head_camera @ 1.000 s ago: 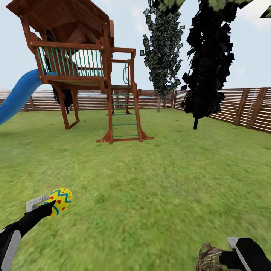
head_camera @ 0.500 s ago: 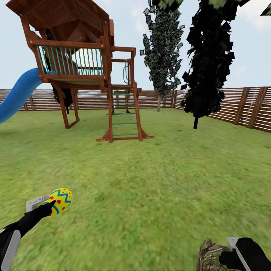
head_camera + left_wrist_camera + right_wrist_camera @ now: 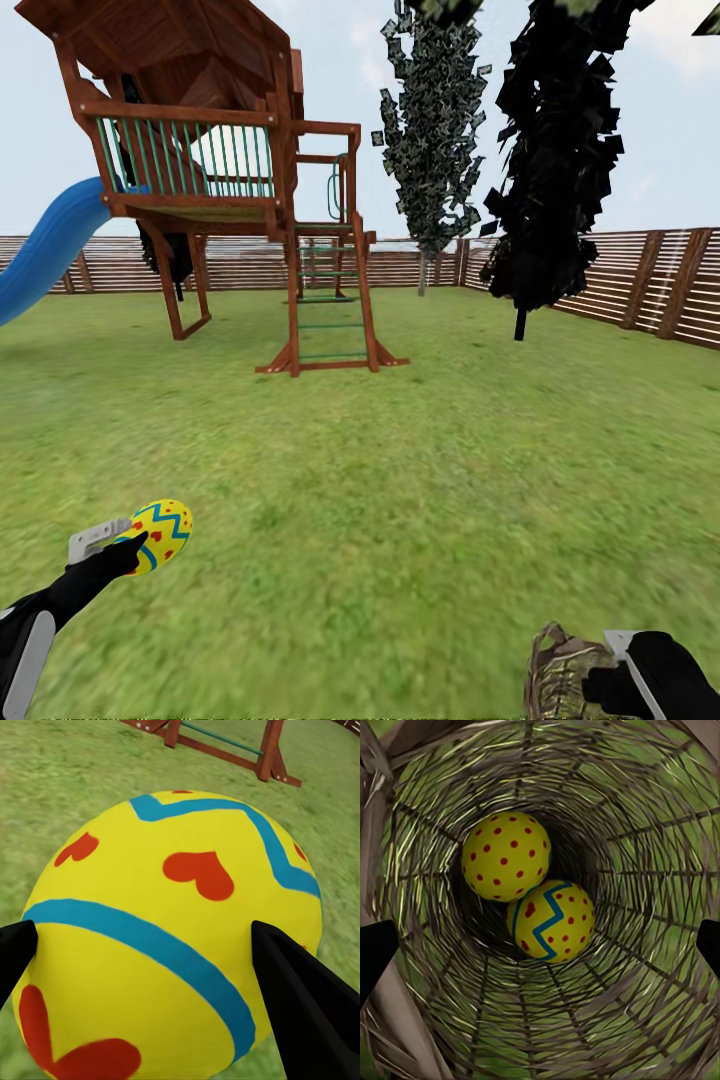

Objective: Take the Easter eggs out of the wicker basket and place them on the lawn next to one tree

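My left gripper (image 3: 135, 545) is shut on one yellow Easter egg (image 3: 162, 534) with blue zigzags and red marks, low at the left over the lawn (image 3: 400, 500). In the left wrist view that egg (image 3: 172, 922) sits between both black fingertips (image 3: 300, 1005). At the lower right, my right gripper (image 3: 612, 682) holds the wicker basket (image 3: 558, 680) by its rim. The right wrist view looks into the basket (image 3: 645, 1020), where two more eggs lie: a dotted one (image 3: 505, 856) and a zigzag one (image 3: 555, 919). A thick-trunked tree is out of view.
A wooden play tower (image 3: 200, 150) with a blue slide (image 3: 45, 250) and a ladder (image 3: 330, 310) stands ahead on the left. Two dark narrow trees (image 3: 555, 150) (image 3: 430, 130) rise at the back right. A slatted fence (image 3: 650, 285) closes the garden.
The whole view has crept slightly, so the camera moved. Both grippers keep their hold and their places in the picture.
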Available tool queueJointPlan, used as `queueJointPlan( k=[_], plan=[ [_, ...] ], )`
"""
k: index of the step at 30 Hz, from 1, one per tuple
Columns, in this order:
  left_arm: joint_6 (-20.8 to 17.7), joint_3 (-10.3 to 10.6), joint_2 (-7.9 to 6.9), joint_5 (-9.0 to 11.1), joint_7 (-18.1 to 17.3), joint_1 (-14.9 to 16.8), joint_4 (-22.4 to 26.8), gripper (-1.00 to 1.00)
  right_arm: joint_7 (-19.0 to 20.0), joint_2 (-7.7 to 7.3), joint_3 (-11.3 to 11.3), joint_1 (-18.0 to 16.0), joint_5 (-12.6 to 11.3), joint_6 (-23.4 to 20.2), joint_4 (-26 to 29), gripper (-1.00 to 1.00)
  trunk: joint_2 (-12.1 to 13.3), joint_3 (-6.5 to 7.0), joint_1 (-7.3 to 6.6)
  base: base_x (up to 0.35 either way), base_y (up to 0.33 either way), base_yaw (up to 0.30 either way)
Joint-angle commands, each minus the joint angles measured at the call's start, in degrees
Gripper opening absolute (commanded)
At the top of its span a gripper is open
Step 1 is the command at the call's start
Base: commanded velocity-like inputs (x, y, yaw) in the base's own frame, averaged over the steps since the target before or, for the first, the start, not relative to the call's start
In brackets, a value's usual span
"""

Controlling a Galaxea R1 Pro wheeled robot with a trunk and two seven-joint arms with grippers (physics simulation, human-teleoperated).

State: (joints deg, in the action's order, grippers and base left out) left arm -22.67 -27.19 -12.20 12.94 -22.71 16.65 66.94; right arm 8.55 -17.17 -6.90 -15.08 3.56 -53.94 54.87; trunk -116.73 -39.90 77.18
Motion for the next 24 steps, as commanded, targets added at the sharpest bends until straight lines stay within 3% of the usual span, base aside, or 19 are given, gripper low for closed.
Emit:
queueJointPlan(
  k=[1,17,24],
  plan=[
    [-0.53,-0.1,0.0,0.51,-0.14,0.05,0.03,-1.0,0.43,-0.03,-0.11,-0.03,0.42,-0.23,0.06,1.0,-0.44,-0.25,0.22,0.0,0.0,0.0],
    [-0.51,-0.04,0.07,0.51,-0.14,0.05,0.03,-1.0,0.42,-0.06,-0.13,-0.03,0.4,-0.2,0.06,1.0,-6.86,-3.12,3.73,0.0,0.0,0.0],
    [-0.36,0.03,0.77,0.51,-0.14,0.05,0.03,-1.0,0.45,-0.06,-0.05,-0.03,0.4,-0.22,0.06,1.0,-9.67,-4.38,5.27,0.0,0.0,0.0]
  ],
)
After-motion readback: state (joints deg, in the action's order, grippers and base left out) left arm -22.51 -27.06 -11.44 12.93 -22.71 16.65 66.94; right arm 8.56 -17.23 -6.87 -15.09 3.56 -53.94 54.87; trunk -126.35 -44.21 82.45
